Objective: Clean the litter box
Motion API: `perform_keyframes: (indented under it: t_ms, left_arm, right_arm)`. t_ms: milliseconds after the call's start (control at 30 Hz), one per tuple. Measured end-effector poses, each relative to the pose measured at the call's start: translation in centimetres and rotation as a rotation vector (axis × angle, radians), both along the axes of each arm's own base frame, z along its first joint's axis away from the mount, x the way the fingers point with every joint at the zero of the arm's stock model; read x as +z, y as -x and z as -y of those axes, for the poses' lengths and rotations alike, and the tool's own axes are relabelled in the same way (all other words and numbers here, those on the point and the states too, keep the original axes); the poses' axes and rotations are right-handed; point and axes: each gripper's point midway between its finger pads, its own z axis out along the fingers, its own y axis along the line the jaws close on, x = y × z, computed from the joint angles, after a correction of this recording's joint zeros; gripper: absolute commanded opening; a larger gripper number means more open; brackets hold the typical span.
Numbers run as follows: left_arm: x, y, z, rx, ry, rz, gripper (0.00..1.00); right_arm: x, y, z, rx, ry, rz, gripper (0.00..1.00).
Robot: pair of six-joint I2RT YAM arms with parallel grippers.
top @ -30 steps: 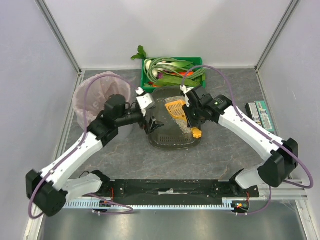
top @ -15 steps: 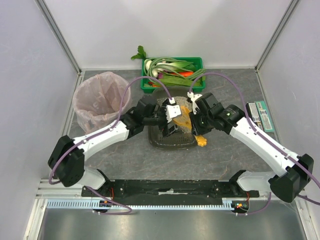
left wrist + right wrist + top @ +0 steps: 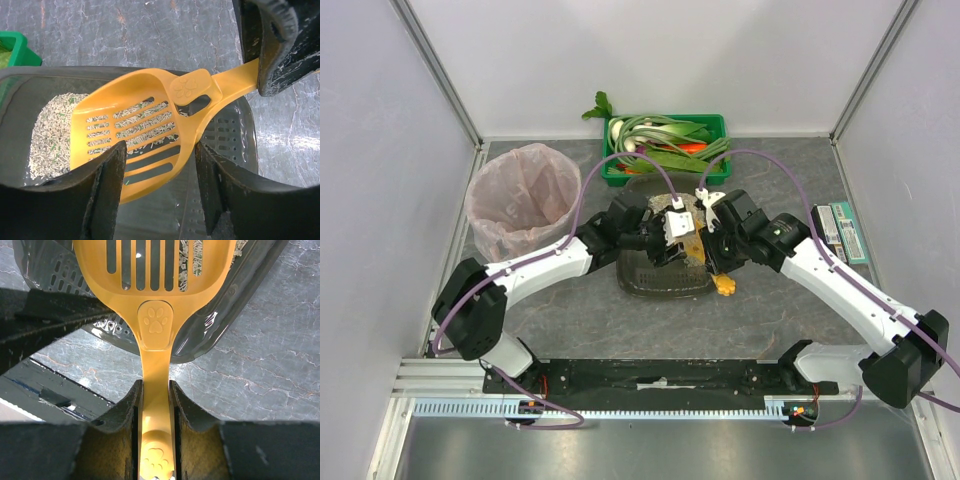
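Note:
The litter box (image 3: 650,285) is a dark grey tray at the table's middle, with pale litter (image 3: 50,130) at one end. My right gripper (image 3: 708,252) is shut on the handle of a yellow slotted scoop (image 3: 724,286), and the handle sits tight between its fingers in the right wrist view (image 3: 155,385). The scoop's basket (image 3: 135,130) hangs over the box with no litter in it. My left gripper (image 3: 665,243) is open over the box, its jaws (image 3: 159,160) spread just below the basket's near edge. I cannot tell whether they touch it.
A round bin with a pink liner (image 3: 520,200) stands at the left. A green crate of vegetables (image 3: 665,150) sits right behind the litter box. Two flat boxes (image 3: 842,230) lie at the right edge. My left gripper's dark body (image 3: 50,325) crowds the scoop's left side.
My left arm has moved a little to the right and down, over the litter box and close to the scoop. My right gripper has drawn the scoop slightly nearer.

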Motion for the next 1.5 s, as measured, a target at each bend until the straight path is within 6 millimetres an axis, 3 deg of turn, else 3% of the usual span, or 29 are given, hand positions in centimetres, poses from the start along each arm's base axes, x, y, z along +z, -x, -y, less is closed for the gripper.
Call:
perform_keyframes:
  t_ms: [400, 567, 700, 800, 1000, 1267, 1367, 1500]
  left_arm:
    - [-1.3, 0.4, 0.6, -0.011, -0.035, -0.033, 0.27]
    - [-1.4, 0.9, 0.8, -0.028, -0.041, -0.072, 0.02]
    - [-1.5, 1.3, 0.8, -0.032, -0.044, -0.102, 0.02]
    - [-1.4, 1.3, 0.9, -0.03, -0.051, -0.114, 0.02]
    - [-0.1, 1.1, 1.6, 0.015, -0.035, -0.188, 0.02]
    - [1.6, 0.9, 1.5, 0.086, 0.011, -0.25, 0.02]
    - [1.9, 0.6, 0.7, 0.134, 0.019, -0.284, 0.02]
    - [1.7, -1.4, -1.3, 0.242, 0.038, -0.344, 0.02]
  right_arm:
    - [0.2, -0.9, 0.3, -0.016, 0.015, 0.041, 0.0]
    - [0.3, -1.5, 0.6, -0.02, 0.029, 0.07, 0.04]
    - [0.4, -1.8, 0.9, -0.013, 0.04, 0.098, 0.25]
    - [0.5, -1.8, 1.1, -0.026, 0.04, 0.109, 0.47]
    - [1.6, -3.1, 2.0, -0.12, 0.033, 0.176, 0.74]
    - [3.5, -3.5, 2.7, -0.16, 0.018, 0.268, 0.92]
    - [5.4, -3.6, 2.8, -0.17, -0.027, 0.329, 0.96]
    - [9.0, -3.7, 2.7, -0.176, -0.112, 0.425, 0.96]
